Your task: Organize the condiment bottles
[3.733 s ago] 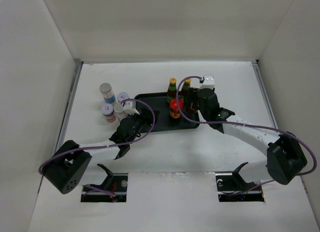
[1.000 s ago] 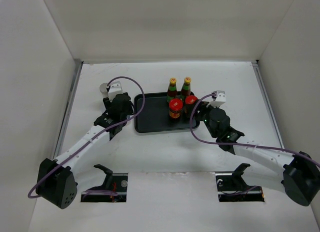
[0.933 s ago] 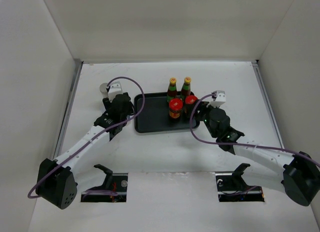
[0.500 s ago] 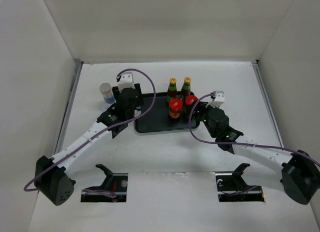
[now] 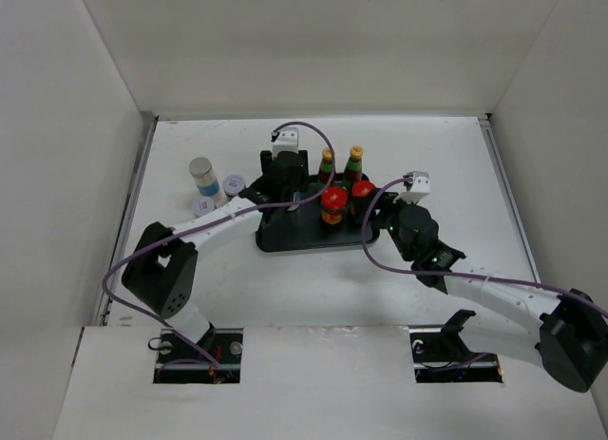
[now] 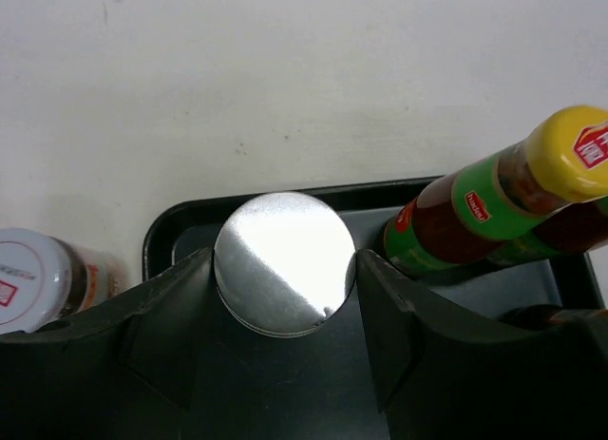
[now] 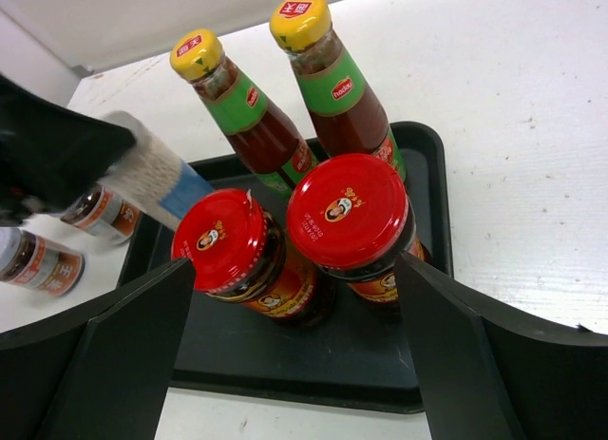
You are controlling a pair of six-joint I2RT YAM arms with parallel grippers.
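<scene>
My left gripper (image 5: 285, 195) hangs over the left part of the black tray (image 5: 285, 237), shut on a silver-lidded jar (image 6: 285, 264) held between its fingers. In the top view that jar is hidden under the gripper. Two dark bottles with yellow caps (image 5: 327, 164) (image 5: 354, 162) and two red-lidded jars (image 5: 332, 204) (image 5: 362, 193) stand on the tray's right part. Three silver or white-lidded jars (image 5: 201, 174) (image 5: 233, 185) (image 5: 204, 207) stand on the table left of the tray. My right gripper (image 7: 294, 269) is open and empty, just short of the red-lidded jars (image 7: 226, 240) (image 7: 350, 210).
The tray's raised rim (image 6: 180, 217) runs just behind the held jar. One bottle (image 6: 494, 207) leans into the left wrist view at the right. White walls enclose the table on three sides. The right arm lies along the table right of the tray.
My left arm has swung right from the jars on the table to over the tray, carrying a silver-lidded jar. The right arm has moved a little and its gripper has opened wider.
</scene>
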